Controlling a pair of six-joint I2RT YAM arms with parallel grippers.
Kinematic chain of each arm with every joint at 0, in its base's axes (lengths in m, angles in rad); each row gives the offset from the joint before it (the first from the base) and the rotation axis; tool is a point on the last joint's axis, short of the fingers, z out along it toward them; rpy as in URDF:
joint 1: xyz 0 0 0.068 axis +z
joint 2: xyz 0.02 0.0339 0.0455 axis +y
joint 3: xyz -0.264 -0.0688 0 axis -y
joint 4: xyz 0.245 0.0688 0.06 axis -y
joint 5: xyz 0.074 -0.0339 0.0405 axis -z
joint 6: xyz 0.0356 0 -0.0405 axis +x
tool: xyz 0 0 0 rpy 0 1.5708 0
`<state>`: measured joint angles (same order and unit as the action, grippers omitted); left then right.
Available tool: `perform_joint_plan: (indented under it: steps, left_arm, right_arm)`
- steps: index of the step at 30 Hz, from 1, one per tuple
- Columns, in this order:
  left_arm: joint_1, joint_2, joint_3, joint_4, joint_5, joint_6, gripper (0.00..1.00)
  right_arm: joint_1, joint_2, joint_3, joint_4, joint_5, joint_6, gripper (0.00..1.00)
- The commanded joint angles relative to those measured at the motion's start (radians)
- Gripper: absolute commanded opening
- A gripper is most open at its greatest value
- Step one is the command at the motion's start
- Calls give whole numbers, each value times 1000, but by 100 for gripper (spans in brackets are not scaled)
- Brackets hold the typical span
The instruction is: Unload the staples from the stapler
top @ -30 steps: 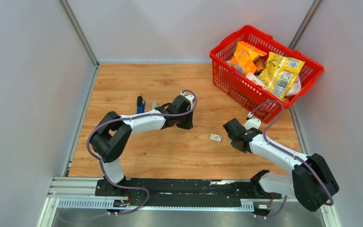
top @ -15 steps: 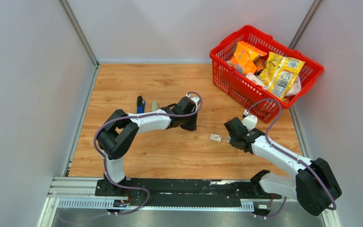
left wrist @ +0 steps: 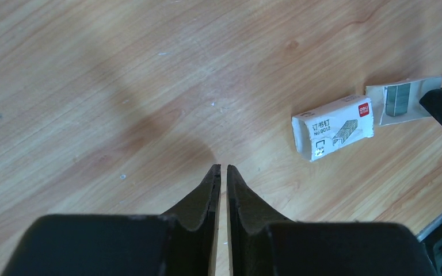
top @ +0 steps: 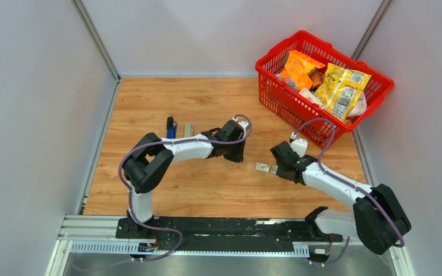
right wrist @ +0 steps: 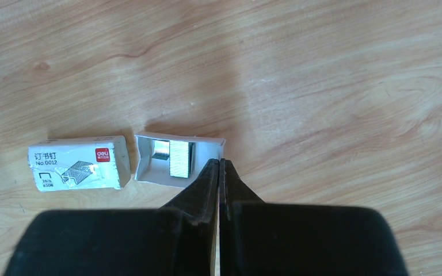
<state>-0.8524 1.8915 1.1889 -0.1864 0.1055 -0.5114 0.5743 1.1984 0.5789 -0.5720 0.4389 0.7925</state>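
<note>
The blue and black stapler [top: 171,126] lies at the left of the table, with a small grey strip [top: 187,129] beside it that may be staples. A white printed box sleeve [top: 262,167] [left wrist: 332,126] [right wrist: 79,163] lies mid-table. Its open tray [right wrist: 175,160] [left wrist: 400,99] sits just to its right and holds a silvery block of staples [right wrist: 179,157]. My right gripper [right wrist: 219,163] [top: 280,167] is shut on the tray's right edge. My left gripper [left wrist: 223,168] [top: 237,152] is shut and empty, left of the sleeve.
A red basket [top: 276,98] with snack packets stands at the back right. Grey walls enclose the wooden table [top: 149,98] on three sides.
My left gripper has moved right towards the white box. My right gripper has shifted left to the box. The tray now shows beside the sleeve.
</note>
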Motion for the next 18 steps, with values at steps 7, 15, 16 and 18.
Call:
perform_joint_plan:
  steps: [7, 15, 16, 18]
  left_arm:
    - [-37, 52, 63, 4, 26, 1, 7]
    - [-53, 78, 86, 4, 37, -1, 0]
    - [-53, 80, 87, 2, 37, -1, 0]
    - [-54, 81, 94, -1, 36, 1, 0]
  right_arm:
    - [7, 15, 10, 73, -14, -38, 0]
    - [19, 9, 7, 78, -29, -42, 0]
    - [21, 7, 9, 75, -28, -41, 0]
    - [25, 6, 9, 67, -25, -39, 0]
